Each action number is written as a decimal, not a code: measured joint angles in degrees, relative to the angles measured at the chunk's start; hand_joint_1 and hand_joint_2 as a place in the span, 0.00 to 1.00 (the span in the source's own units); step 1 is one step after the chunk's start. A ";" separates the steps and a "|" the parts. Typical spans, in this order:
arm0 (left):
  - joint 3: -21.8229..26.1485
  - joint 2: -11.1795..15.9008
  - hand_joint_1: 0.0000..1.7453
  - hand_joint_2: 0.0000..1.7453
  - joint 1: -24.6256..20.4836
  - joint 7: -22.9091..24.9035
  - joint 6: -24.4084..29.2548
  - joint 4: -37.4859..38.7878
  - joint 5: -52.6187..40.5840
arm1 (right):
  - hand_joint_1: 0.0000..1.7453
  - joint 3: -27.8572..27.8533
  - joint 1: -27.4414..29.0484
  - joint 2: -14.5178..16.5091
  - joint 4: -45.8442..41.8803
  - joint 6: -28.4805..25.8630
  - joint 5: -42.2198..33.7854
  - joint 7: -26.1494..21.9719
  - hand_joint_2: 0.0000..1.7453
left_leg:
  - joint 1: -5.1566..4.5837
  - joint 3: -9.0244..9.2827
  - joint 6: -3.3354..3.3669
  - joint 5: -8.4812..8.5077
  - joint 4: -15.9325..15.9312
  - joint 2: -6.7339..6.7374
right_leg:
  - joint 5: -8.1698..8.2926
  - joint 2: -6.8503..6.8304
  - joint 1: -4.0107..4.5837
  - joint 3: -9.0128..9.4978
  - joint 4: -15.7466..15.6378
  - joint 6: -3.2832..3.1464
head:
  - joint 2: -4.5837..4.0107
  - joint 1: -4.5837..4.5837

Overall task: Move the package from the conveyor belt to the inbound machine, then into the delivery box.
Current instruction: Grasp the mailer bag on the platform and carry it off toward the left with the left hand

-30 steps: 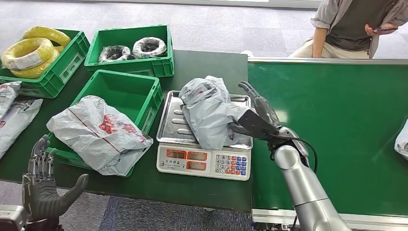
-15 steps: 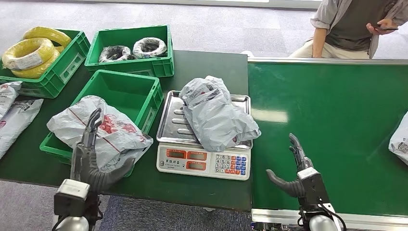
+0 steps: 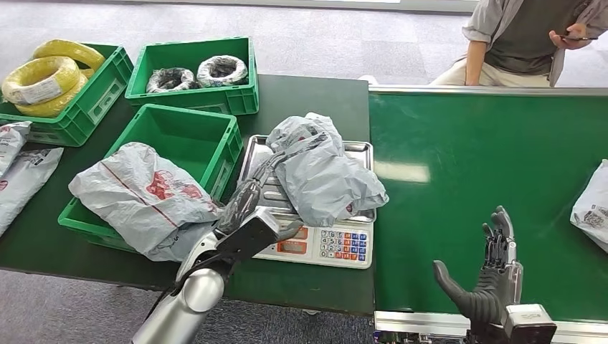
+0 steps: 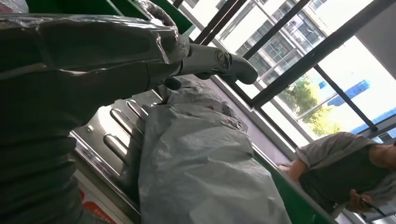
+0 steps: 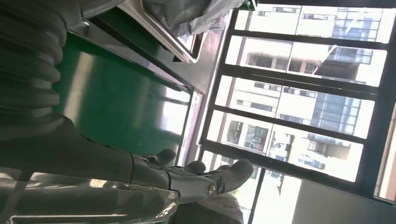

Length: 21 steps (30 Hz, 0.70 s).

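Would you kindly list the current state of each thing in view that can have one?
Grey package: lying on the scale's tray, not held.
Scale: loaded, display lit.
Left hand: fingers spread, reaching over the tray beside the grey package, holding nothing.
Right hand: open, raised above the conveyor belt, empty.
Middle green crate: a white package draped over its front edge.
Package at the belt's right edge: lying loose.

We see the crumpled grey plastic package (image 3: 321, 172) lying on the steel tray of the electronic weighing scale (image 3: 308, 233), which sits on the dark green counter (image 3: 315, 100). Left of it stands the nearest green plastic crate (image 3: 188, 136), a white printed bag (image 3: 140, 197) draped over its near edge. Right of the scale runs the green conveyor belt (image 3: 473, 165).
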 joint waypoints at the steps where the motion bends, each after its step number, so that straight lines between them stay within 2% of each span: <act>1: -0.66 -0.54 0.00 1.00 -0.77 0.30 -0.25 1.12 -0.01 | 0.00 0.01 0.17 0.22 -0.92 -0.34 0.05 0.00 1.00 | 0.00 0.00 0.00 0.00 0.00 0.01 | 0.00 0.01 0.00 0.00 0.00 0.00 | 0.00 0.00; 5: -2.95 -2.38 0.00 1.00 -3.25 1.77 -1.24 5.41 -0.22 | 0.00 0.08 0.53 1.30 -3.65 -1.32 0.10 -0.34 1.00 | 0.00 0.00 0.00 0.00 0.00 0.01 | 0.00 0.02 0.00 0.00 0.00 0.00 | 0.00 0.00; 9: -4.99 -4.54 0.00 1.00 -5.31 5.55 -1.91 10.71 -1.23 | 0.00 0.70 0.44 2.36 -5.14 -2.17 0.13 -0.75 1.00 | 0.00 0.00 0.00 0.00 0.00 0.01 | 0.00 0.01 0.00 0.02 0.00 0.00 | 0.00 0.00; 12: -6.24 -6.21 0.00 1.00 -7.06 9.55 -0.13 15.68 -3.95 | 0.00 1.60 0.05 2.88 -5.38 -2.64 0.16 -0.76 1.00 | 0.00 0.01 0.00 0.01 0.00 0.01 | 0.00 0.02 0.00 0.02 0.00 0.00 | 0.00 0.00; 16: -7.60 -8.52 0.00 1.00 -10.41 13.37 5.16 23.94 -10.68 | 0.00 2.96 -0.73 3.59 -5.41 -3.03 0.15 -0.78 1.00 | 0.00 0.00 0.00 0.01 0.00 -0.01 | 0.00 0.01 0.00 0.03 0.00 0.00 | 0.00 0.00; 18: -7.81 -9.63 0.14 1.00 -12.30 14.27 8.39 28.32 -13.72 | 0.00 3.72 -1.02 3.93 -5.41 -3.32 0.19 -0.79 1.00 | 0.00 0.01 0.00 0.01 0.00 0.00 | 0.01 0.01 0.00 0.03 0.00 0.00 | 0.00 -0.01; 20: -7.88 -10.55 0.54 1.00 -14.09 15.15 11.81 32.31 -16.61 | 0.00 4.46 -1.18 4.24 -5.41 -3.64 0.28 -0.79 1.00 | 0.00 0.01 0.00 0.01 0.00 0.00 | 0.01 0.01 0.00 0.03 0.00 0.00 | 0.00 -0.01; 21: -7.89 -10.91 0.71 1.00 -14.91 15.56 13.49 34.07 -17.92 | 0.00 4.84 -1.22 4.38 -5.41 -3.81 0.35 -0.79 1.00 | 0.00 0.01 0.00 0.01 0.00 0.00 | 0.01 0.01 0.01 0.03 0.01 0.00 | 0.00 -0.01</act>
